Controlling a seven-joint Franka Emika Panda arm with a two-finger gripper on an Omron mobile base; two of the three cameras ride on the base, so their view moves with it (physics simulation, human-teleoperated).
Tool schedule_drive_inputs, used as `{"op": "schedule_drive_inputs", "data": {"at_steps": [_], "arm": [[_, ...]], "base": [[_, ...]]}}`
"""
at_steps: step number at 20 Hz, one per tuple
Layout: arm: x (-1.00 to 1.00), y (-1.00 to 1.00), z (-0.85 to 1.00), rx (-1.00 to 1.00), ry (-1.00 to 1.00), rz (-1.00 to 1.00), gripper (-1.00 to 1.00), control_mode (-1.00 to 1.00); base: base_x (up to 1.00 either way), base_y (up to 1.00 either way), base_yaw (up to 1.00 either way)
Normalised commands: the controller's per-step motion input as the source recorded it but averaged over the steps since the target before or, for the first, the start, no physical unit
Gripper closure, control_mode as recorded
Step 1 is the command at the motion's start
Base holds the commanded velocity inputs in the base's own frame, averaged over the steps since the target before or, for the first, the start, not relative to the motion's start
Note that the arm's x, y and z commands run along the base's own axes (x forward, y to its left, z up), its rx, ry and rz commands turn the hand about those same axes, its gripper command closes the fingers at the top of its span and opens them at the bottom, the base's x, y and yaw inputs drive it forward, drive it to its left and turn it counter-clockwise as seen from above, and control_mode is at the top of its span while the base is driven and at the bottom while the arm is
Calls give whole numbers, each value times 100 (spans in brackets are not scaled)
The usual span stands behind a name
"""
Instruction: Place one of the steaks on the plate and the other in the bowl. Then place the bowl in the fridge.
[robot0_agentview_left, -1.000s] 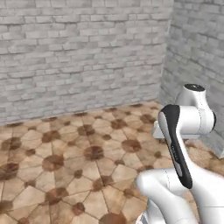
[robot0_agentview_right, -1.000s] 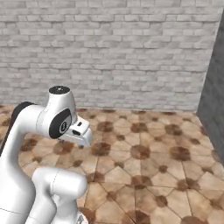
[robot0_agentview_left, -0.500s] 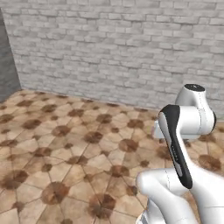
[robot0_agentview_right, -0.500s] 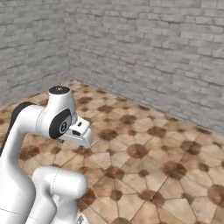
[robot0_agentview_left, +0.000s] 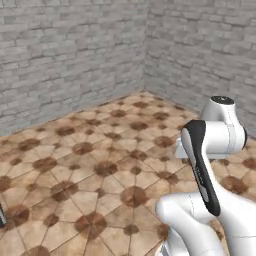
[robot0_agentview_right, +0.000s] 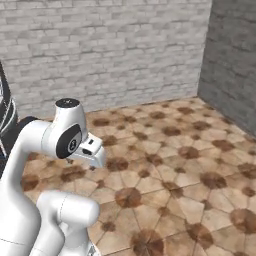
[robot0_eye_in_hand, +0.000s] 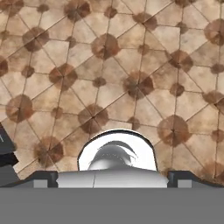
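Fingers (robot0_eye_in_hand: 112, 175) spread and empty, pointing down at tiled floor (robot0_eye_in_hand: 131, 57); we see the fridge's dark edge at left but no steak, plate or bowl, so direction from them stays unknown.

Even, shadowless rendered light; all 3 views soft and slightly blurry.

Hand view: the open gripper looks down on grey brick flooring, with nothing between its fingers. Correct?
Not quite. The hand view shows a brown patterned tile floor, not grey brick; brick is on the walls. The gripper is open and empty.
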Motion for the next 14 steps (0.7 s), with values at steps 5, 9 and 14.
{"op": "schedule_drive_inputs", "data": {"at_steps": [5, 9, 14], "arm": [[0, 0, 0, 0, 0, 0, -100, 100], [0, 0, 0, 0, 0, 0, -100, 100], [0, 0, 0, 0, 0, 0, -100, 100]], "base": [[52, -15, 77], [66, -76, 48], [85, -80, 43]]}}
